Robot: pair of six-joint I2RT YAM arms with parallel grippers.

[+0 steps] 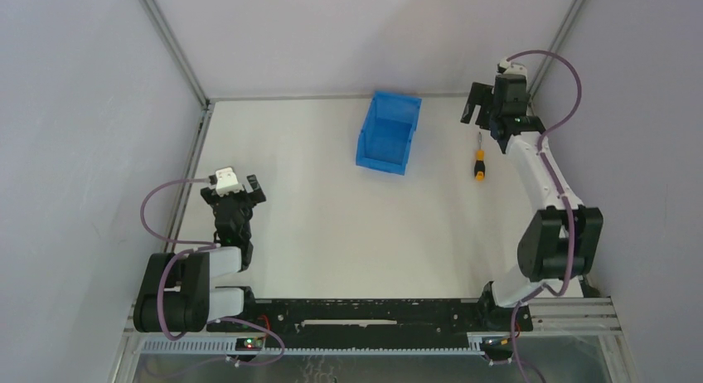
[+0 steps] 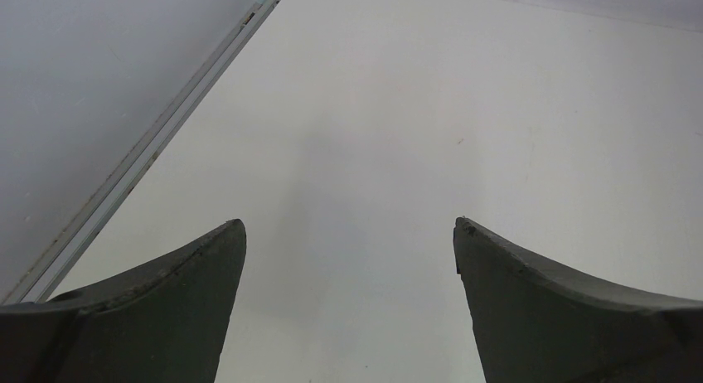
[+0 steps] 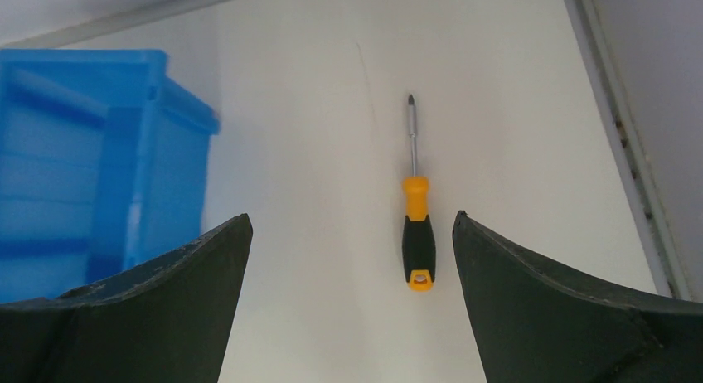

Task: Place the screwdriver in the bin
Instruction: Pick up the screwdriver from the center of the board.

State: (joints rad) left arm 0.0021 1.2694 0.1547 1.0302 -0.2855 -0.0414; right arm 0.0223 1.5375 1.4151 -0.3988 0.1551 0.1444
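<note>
The screwdriver [image 1: 478, 162], with an orange-and-black handle and a thin silver shaft, lies flat on the white table to the right of the blue bin [image 1: 388, 133]. My right gripper [image 1: 483, 113] hovers above it, open and empty. In the right wrist view the screwdriver [image 3: 417, 234] lies between the spread fingers, close to the right one, tip pointing away. The bin [image 3: 83, 151] stands at the left of that view. My left gripper [image 1: 233, 194] is open and empty over bare table at the near left; in its wrist view the gripper [image 2: 348, 225] shows only table between its fingers.
Grey enclosure walls surround the table. A metal rail [image 2: 149, 151] runs along the left table edge near my left gripper. Another rail [image 3: 622, 126] runs along the right edge, just right of the screwdriver.
</note>
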